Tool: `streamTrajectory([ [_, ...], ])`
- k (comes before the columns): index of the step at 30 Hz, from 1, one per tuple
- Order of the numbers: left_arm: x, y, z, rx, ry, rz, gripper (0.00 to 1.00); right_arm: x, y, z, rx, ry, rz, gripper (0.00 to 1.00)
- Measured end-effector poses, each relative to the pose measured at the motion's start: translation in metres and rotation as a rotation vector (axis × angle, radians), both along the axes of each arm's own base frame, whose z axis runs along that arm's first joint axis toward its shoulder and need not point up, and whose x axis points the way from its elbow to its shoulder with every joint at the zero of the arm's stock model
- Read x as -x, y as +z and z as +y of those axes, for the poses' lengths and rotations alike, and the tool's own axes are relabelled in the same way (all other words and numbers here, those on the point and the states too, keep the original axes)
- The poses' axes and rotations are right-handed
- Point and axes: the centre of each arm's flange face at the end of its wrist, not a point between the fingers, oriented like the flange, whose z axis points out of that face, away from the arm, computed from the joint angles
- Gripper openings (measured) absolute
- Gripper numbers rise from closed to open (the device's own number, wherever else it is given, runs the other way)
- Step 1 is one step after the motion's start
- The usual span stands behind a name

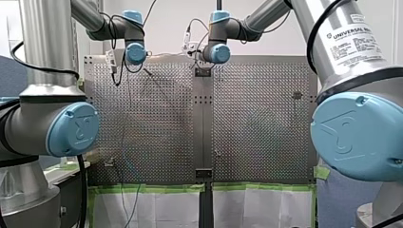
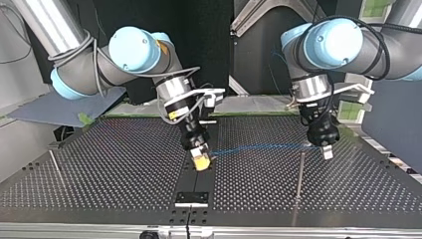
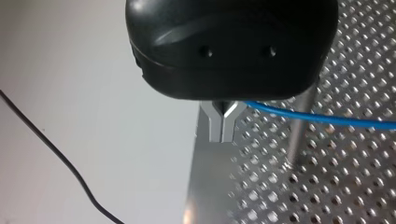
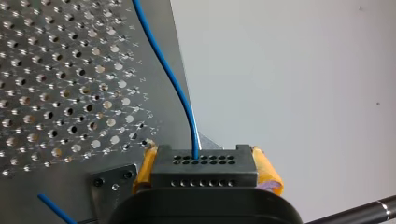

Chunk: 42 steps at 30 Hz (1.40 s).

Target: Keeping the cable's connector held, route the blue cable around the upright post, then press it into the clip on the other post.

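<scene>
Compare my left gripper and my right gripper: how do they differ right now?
My left gripper has bare metal fingers; my right gripper has yellow pads. The left pinches the thin blue cable itself; the right clamps the black connector. The left sits beside an upright post; the right stands away from it. Both are shut, joined by the same cable.

Our work surface is a perforated metal table (image 2: 124,164), built from two hole-grid plates joined by a plain centre strip (image 2: 195,181). A small dark bracket (image 2: 191,198) sits on that strip, near the table's edge at the top view's bottom. We mark one thin upright post (image 2: 301,172) standing in the plate at the top view's right and a second thin post (image 2: 56,167) at its left. Green tape (image 1: 152,188) lines the table's edge at the front view's bottom.
</scene>
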Motion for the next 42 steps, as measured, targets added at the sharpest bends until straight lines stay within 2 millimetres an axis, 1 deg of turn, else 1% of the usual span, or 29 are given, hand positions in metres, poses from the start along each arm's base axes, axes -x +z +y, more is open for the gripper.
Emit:
streamTrajectory([
  [7,-0.032,-0.004,0.019,-0.011,0.003,0.043,0.00,-0.008,-0.009,-0.017,-0.002,-0.007,0.002,0.00],
  [11,-0.050,-0.001,0.034,-0.011,0.028,0.043,0.00,-0.011,-0.008,-0.023,0.003,-0.011,-0.003,0.00],
  [16,-0.064,0.007,0.049,-0.008,0.047,0.027,0.00,-0.015,-0.008,-0.029,0.008,-0.011,-0.007,0.00],
  [20,-0.072,0.016,0.059,0.001,0.040,0.006,0.00,-0.019,-0.015,-0.034,0.004,-0.012,-0.004,0.00],
  [22,-0.075,0.016,0.060,0.006,0.030,0.004,0.00,-0.021,-0.019,-0.036,0.001,-0.013,-0.001,0.00],
  [26,-0.084,0.006,0.059,0.009,-0.004,0.020,0.00,-0.024,-0.030,-0.040,-0.009,-0.014,0.008,0.00],
  [32,-0.097,-0.011,0.060,0.014,-0.045,0.046,0.00,-0.023,-0.038,-0.046,-0.015,-0.023,0.014,0.00],
  [37,-0.108,-0.018,0.061,0.018,-0.073,0.056,0.00,-0.022,-0.046,-0.053,-0.021,-0.032,0.024,0.00],
  [42,-0.116,-0.026,0.064,0.018,-0.085,0.071,0.00,-0.024,-0.063,-0.060,-0.034,-0.040,0.043,0.00],
])
